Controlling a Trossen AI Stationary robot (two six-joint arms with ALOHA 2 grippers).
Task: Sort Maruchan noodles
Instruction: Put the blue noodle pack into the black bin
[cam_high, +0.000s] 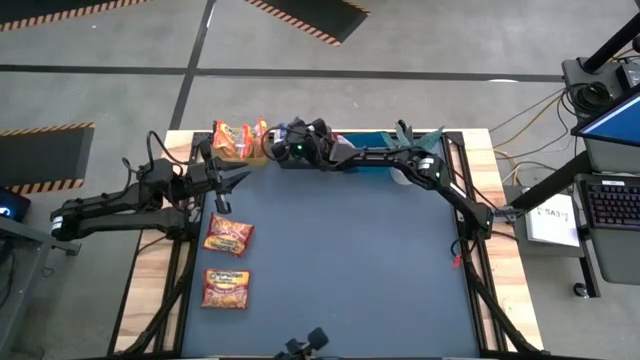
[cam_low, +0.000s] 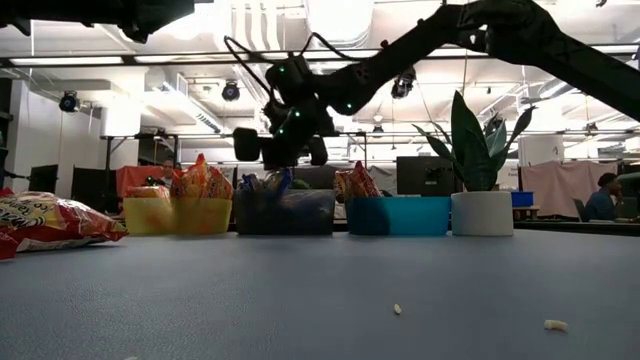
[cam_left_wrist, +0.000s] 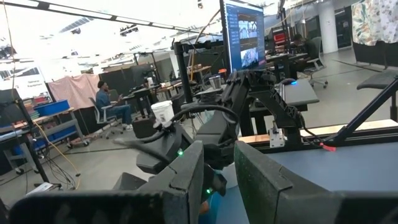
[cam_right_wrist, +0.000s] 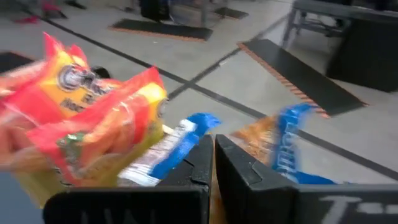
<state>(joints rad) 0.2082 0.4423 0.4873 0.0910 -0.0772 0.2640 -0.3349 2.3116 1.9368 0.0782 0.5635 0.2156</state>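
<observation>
Two orange-red Maruchan noodle packets (cam_high: 229, 235) (cam_high: 226, 288) lie flat on the blue mat at the left. More orange packets (cam_high: 240, 138) stand in the yellow-green bin (cam_low: 175, 215) at the far edge. Blue-and-yellow packets (cam_right_wrist: 180, 146) stick up out of the grey bin (cam_low: 285, 212). My right gripper (cam_right_wrist: 213, 165) hovers shut over the grey bin with nothing between its fingers; it shows in the low view (cam_low: 280, 150) above the bin's rim. My left gripper (cam_high: 228, 185) waits nearly shut above the mat's far left, clear of the packets.
A blue bin (cam_low: 400, 215) holding a packet stands right of the grey one, and a potted plant (cam_low: 482, 212) stands beyond it. The bins line the table's far edge. Bare blue mat (cam_high: 360, 260) fills the middle and right. Small crumbs (cam_low: 398, 309) lie near the front.
</observation>
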